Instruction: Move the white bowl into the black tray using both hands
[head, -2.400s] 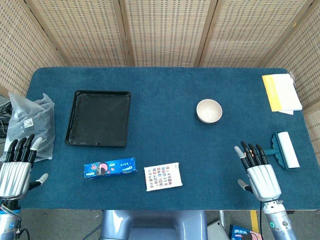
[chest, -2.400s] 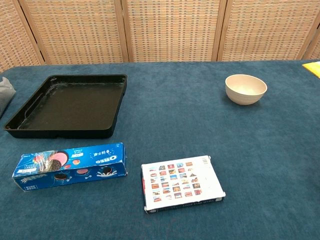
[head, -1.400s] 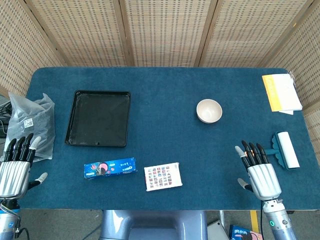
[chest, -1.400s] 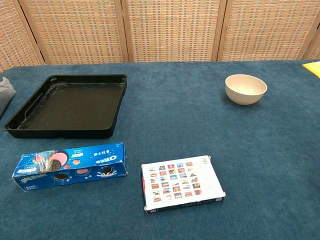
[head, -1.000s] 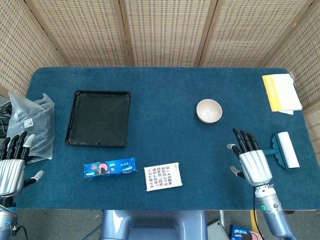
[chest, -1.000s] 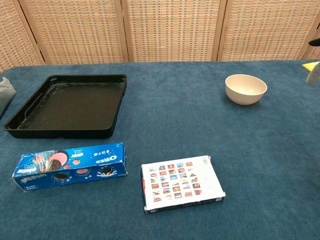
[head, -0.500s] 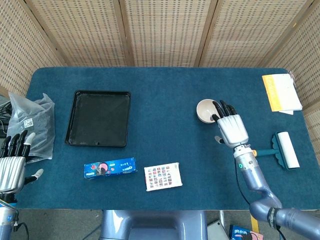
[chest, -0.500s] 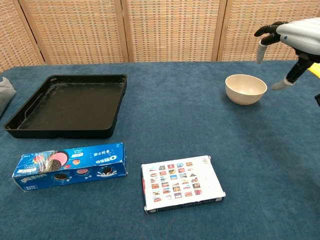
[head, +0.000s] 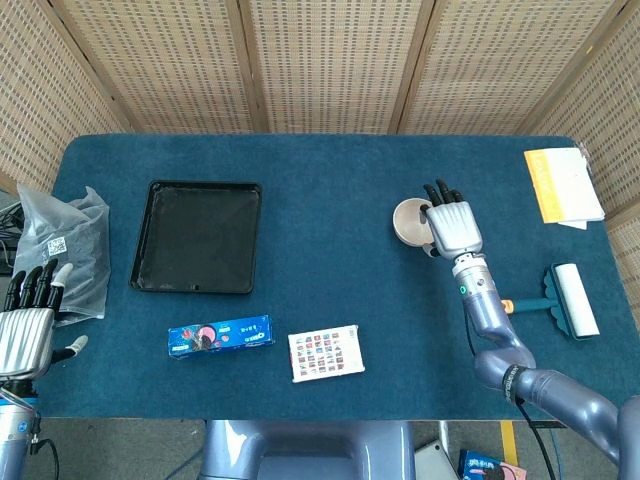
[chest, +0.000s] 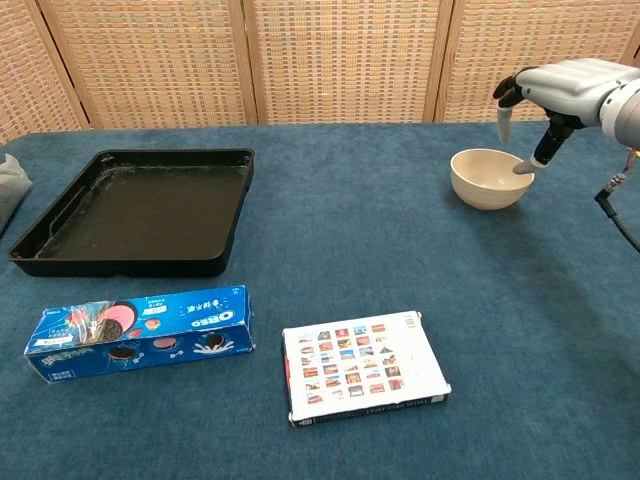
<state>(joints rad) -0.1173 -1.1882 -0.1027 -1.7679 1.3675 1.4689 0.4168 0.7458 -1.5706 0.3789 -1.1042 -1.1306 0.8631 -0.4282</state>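
Note:
The white bowl (head: 409, 220) (chest: 486, 180) stands upright on the blue table, right of centre. My right hand (head: 452, 228) (chest: 556, 84) hovers over the bowl's right half with fingers half closed, the thumb dipping toward the rim; it holds nothing. The black tray (head: 197, 250) (chest: 135, 211) lies empty at the left. My left hand (head: 27, 325) stays raised at the table's front left corner, fingers straight and apart, far from the bowl; the chest view does not show it.
An Oreo box (head: 220, 336) (chest: 138, 330) and a picture card box (head: 326, 353) (chest: 363, 367) lie near the front edge. A grey plastic bag (head: 62, 250) sits at far left. Yellow papers (head: 563, 185) and a lint roller (head: 570, 299) lie at the right.
My right hand set out from the front right of the table and travelled forward and left until it came over the bowl. My left hand sank slightly and moved a little away from the front edge.

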